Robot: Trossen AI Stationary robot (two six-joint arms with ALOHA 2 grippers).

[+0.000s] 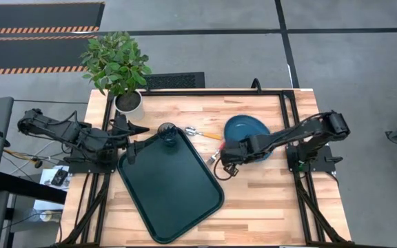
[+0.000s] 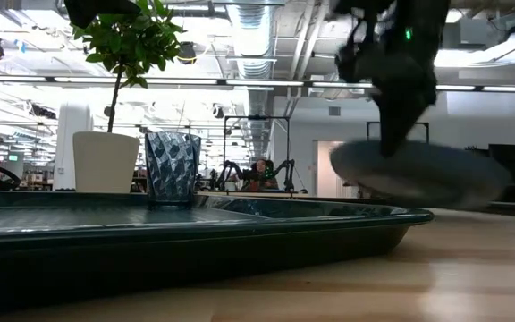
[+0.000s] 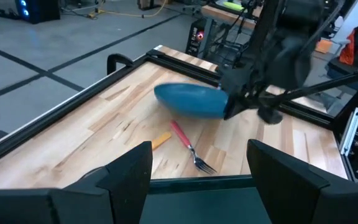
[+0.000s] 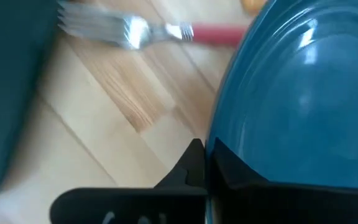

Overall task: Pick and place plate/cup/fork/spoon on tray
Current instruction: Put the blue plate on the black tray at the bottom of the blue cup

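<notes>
The dark blue-teal plate (image 1: 250, 129) is over the table's far middle, held by my right gripper (image 1: 225, 157), which is shut on its rim. The plate also shows in the low view (image 2: 418, 174). The dark cup (image 1: 167, 131) stands upright on the far corner of the green tray (image 1: 174, 189). The red-pink-handled fork (image 3: 188, 144) and the orange-handled spoon (image 1: 212, 136) lie flat on the wood between the tray and the plate. My left gripper (image 1: 138, 141) is open and empty at the tray's far left edge, beside the cup. My right gripper pinches the plate's rim (image 4: 213, 146) on the side nearest the tray, one finger on the upper face and one underneath. The fingers point nearly straight down, the arm reaching in from the table's right side. In the low view the plate is tilted and seems just clear of the table.
A white plant pot (image 1: 127, 102) with a leafy plant stands at the far left corner, behind the cup. Bare wood lies to the right of the tray and along the near edge. A dark frame rail (image 1: 212, 92) runs along the table's far edge.
</notes>
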